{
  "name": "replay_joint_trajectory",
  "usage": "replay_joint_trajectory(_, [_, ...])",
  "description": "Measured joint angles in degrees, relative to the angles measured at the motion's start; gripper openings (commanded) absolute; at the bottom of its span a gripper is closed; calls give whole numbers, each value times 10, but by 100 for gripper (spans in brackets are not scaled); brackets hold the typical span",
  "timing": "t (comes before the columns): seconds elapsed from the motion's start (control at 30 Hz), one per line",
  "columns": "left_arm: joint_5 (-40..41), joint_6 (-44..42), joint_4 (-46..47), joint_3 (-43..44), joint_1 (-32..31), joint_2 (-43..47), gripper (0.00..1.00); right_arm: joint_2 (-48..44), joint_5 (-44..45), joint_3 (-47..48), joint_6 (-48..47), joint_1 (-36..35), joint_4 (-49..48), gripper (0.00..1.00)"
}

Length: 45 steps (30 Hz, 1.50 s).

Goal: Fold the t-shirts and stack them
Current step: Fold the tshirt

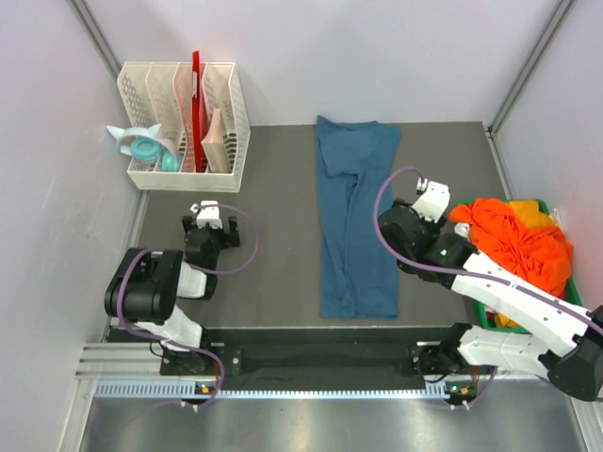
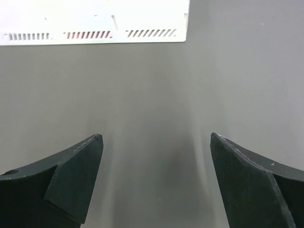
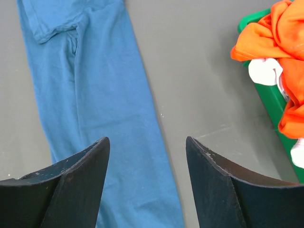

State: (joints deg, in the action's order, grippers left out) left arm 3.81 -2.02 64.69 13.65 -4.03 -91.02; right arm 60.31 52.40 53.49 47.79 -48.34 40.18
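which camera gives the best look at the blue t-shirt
The top external view: the blue t-shirt shows whole there, folded into a long strip on the table. The right wrist view catches only part of it, cut off by the frame and its fingers. The left wrist view shows none of it.

**Top view:** bright, even overhead light, sharp throughout. Shadows are short and soft, as under the rack (image 1: 186,122). Dull sheen on the steel strip (image 1: 330,424) at 6 o'clock. The posts (image 1: 94,33) at 11 and 1 o'clock slant with perspective.

**Wrist views:** fingers (image 2: 71,185) at 5 and 7 o'clock are dark and slightly soft. Pale streaks cross the mat (image 2: 156,118). The shirt (image 3: 95,95) is in focus.
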Motion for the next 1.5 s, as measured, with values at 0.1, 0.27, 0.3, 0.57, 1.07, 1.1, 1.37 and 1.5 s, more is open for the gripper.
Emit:
replay_joint_trajectory(0.1, [32,16,-7,15,0,0,99,3,2,2,3,0,0,66])
replay_joint_trajectory(0.27, [73,35,-6,23,0,0,99,22,2,2,-22,0,-16,66])
replay_joint_trajectory(0.3, [77,37,-6,23,0,0,99,23,2,2,-24,0,-18,67])
replay_joint_trajectory(0.57, [91,41,-6,23,0,0,99,3,-31,-23,-73,-2,-92,67])
replay_joint_trajectory(1.07, [92,43,-6,23,1,0,99,-54,-80,-100,-150,-7,-131,67])
replay_joint_trajectory(1.1, [92,43,-6,23,1,0,99,-61,-81,-95,-153,-7,-124,67])
replay_joint_trajectory(1.37, [92,42,-5,23,1,0,99,-91,-98,-71,-166,-7,-85,68])
replay_joint_trajectory(1.5, [133,30,-20,23,-23,14,99,-88,-102,-73,-172,-7,-75,68])
